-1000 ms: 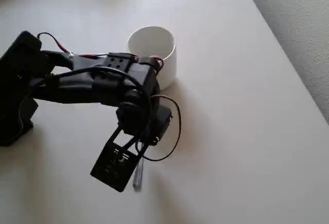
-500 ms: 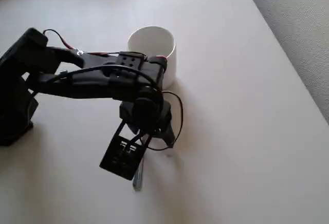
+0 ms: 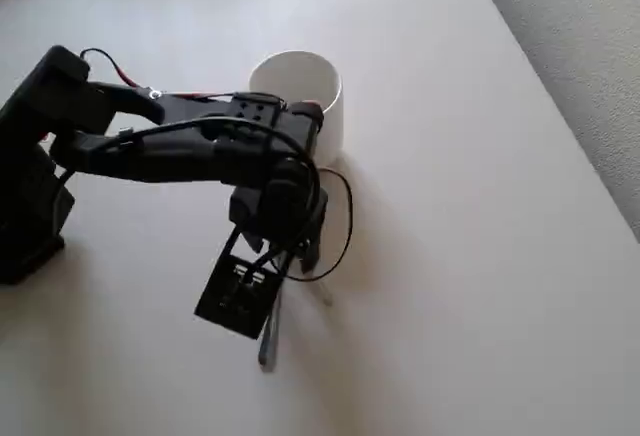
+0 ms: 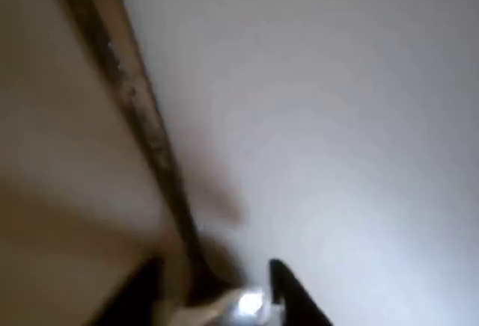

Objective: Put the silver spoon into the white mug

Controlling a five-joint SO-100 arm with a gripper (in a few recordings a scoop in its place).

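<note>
Blurred wrist view: 2 black fingertips (image 4: pixel 288 296), one either side of a bright glint of the silver spoon (image 4: pixel 248 305) low in frame, on the pale table (image 4: pixel 337 117). Overhead view: the spoon (image 3: pixel 270 331) lies on the table (image 3: pixel 480 256), its handle poking out beneath the black gripper (image 3: pixel 285 274); whether the jaws grasp it cannot be told. Farther up, the white mug (image 3: pixel 300 91) stands upright behind the arm (image 3: pixel 170 151). No readable writing.
</note>
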